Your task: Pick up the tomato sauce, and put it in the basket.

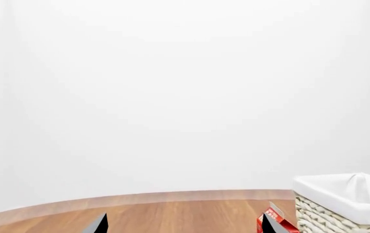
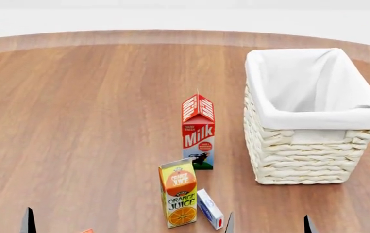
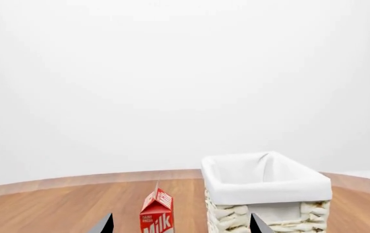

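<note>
Head view: a round wooden table [image 2: 75,121] is seen from above, with a cream wicker basket [image 2: 314,160] lined in white cloth standing at the right, its inside showing only cloth. A milk carton [image 2: 198,133] stands upright just beside the basket's left wall, apart from it. Nearer the robot an orange juice carton [image 2: 178,196] stands upright, and a small white-and-blue box [image 2: 210,208] lies just beside it, possibly touching.

The tomato sauce can is not visible in any of the three views. A small orange-red scrap [image 2: 86,231] shows at the lower edge of the head view, too little to be identified.

Left gripper [image 2: 28,223]: only one dark tip is seen in the head view; two tips appear well apart in the left wrist view, so the jaws are judged apart with nothing between them. Right gripper [image 2: 269,224]: two tips are seen, well apart, nothing held. Both grippers are low and near the robot, clear of all objects.

Handling judgement, from the task wording only: a small metal can is expected to be stiff, fairly heavy for its size, and smooth-sided, hence liable to slip. A grasp across the round side at mid-height is advised, jaws level. The can must first be located; the basket mouth is open and unobstructed from above.
</note>
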